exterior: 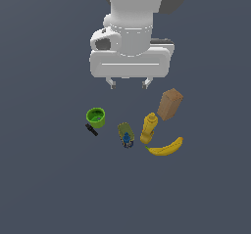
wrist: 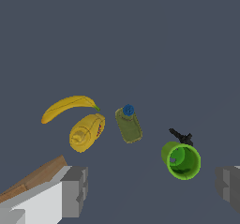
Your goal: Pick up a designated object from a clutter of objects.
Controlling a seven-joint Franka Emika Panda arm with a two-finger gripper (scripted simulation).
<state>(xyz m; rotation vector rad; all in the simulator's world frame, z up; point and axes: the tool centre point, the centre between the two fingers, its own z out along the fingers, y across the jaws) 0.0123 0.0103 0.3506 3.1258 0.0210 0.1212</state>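
Observation:
The designated object, a plain brown box (exterior: 170, 104), stands tilted at the exterior view's right of the clutter; in the wrist view only a corner of it (wrist: 35, 178) shows behind one finger (wrist: 75, 190). My gripper (exterior: 129, 84) hangs open above the floor, up and to the exterior view's left of the box, holding nothing. The wrist view looks down between its spread fingers onto the clutter.
A yellow bottle (exterior: 149, 128) and a banana (exterior: 166, 148) lie just below the box. An olive item with a blue cap (exterior: 126, 134) sits in the middle. A green cup (exterior: 96, 117) with a small black piece (exterior: 91, 129) stands at the exterior view's left.

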